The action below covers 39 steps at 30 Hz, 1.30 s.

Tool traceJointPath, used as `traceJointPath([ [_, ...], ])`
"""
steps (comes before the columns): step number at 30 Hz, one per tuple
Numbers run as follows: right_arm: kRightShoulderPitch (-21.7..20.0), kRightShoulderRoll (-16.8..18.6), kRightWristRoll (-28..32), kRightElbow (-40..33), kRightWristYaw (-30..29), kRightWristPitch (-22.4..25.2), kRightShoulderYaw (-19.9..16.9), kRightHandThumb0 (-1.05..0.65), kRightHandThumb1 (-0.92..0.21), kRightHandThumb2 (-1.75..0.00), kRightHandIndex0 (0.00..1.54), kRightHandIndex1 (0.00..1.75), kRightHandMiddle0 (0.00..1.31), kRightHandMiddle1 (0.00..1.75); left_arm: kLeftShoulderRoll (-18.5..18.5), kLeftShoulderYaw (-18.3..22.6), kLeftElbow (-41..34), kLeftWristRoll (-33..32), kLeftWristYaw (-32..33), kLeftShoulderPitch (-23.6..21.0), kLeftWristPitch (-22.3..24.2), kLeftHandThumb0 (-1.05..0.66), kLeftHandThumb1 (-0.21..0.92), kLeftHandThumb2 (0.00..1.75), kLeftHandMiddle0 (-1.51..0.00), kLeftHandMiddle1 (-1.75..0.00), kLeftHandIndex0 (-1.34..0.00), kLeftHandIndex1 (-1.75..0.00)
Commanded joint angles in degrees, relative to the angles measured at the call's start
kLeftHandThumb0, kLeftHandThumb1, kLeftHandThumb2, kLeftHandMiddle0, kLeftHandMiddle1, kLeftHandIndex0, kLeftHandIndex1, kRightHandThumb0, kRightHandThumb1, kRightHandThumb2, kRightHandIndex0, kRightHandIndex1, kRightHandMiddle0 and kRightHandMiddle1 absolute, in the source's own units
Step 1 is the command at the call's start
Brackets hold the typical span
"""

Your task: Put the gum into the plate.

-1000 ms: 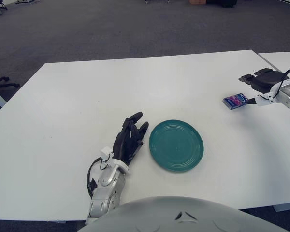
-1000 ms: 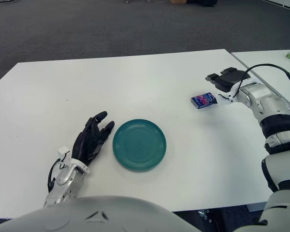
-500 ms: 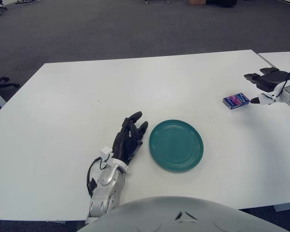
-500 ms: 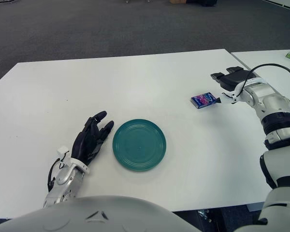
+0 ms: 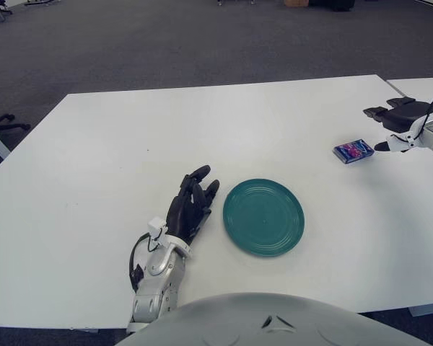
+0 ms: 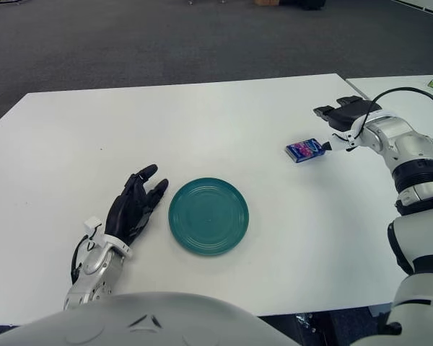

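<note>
Blue-and-purple gum pack (image 6: 304,150) lying flat on the white table (image 6: 224,115), far right, well apart from the plate. Teal plate (image 6: 208,215) bare, sitting near the middle of the near edge. Right hand (image 6: 344,115) hovering just right of the gum, fingers spread and holding nothing, one fingertip close to the pack's right end; contact impossible to confirm. Left hand (image 5: 190,205) held still above the table just left of the plate, dark fingers relaxed and extended, gripping nothing.

By the look of it, no part of the task done: gum not yet grasped, not yet lifted, plate not yet filled. Left to do: closing on the pack, carrying it left and nearer, then releasing it over the plate.

White tabletop otherwise plain, with a second white table (image 6: 408,90) butted against the far right. Grey carpet (image 5: 202,40) beyond the far edge; part of an office chair base (image 5: 1,119) at far left.
</note>
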Motion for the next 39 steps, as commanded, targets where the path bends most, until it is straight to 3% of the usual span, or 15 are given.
traceJointPath([
  [1, -1.2, 1.1, -0.4, 0.6, -1.0, 0.9, 0.4, -1.05, -0.92, -0.68, 0.11, 0.04, 0.05, 0.04, 0.5, 0.5, -0.6, -0.4, -0.6, -0.4, 0.3, -0.86, 0.92, 0.90, -0.48, -0.10, 0.00, -0.78],
  [11, -1.5, 2.8, -0.4, 2.5, -2.8, 1.6, 1.3, -1.05, -0.92, -0.64, 0.17, 0.05, 0.07, 0.07, 0.8, 0.5, -1.5, -0.7, -0.7, 0.3, 0.5, -0.86, 0.92, 0.90, -0.48, -0.10, 0.00, -0.78],
  [16, -1.8, 3.6, -0.6, 3.3, -3.2, 2.0, 1.9, -1.05, -0.92, -0.62, 0.21, 0.01, 0.01, 0.23, 0.9, 0.4, -2.2, -0.7, -0.7, 0.8, 0.7, -0.86, 0.92, 0.90, -0.48, -0.09, 0.00, -0.78],
  [29, -0.7, 7.1, 1.2, 4.9, -2.3, 5.0, 2.1, -1.05, -0.92, -0.55, 0.13, 0.00, 0.00, 0.22, 1.2, 0.2, -4.0, -0.9, -0.8, 2.2, 1.2, -0.86, 0.92, 0.90, -0.48, -0.09, 0.00, -0.78],
  [39, 0.3, 9.7, 2.1, 7.6, -3.5, 6.5, 2.3, -1.05, -0.92, -0.50, 0.22, 0.05, 0.00, 0.32, 1.6, 0.3, -4.3, -1.2, -1.1, 2.8, 1.1, -0.86, 0.92, 0.90, -0.48, -0.09, 0.00, -0.78],
])
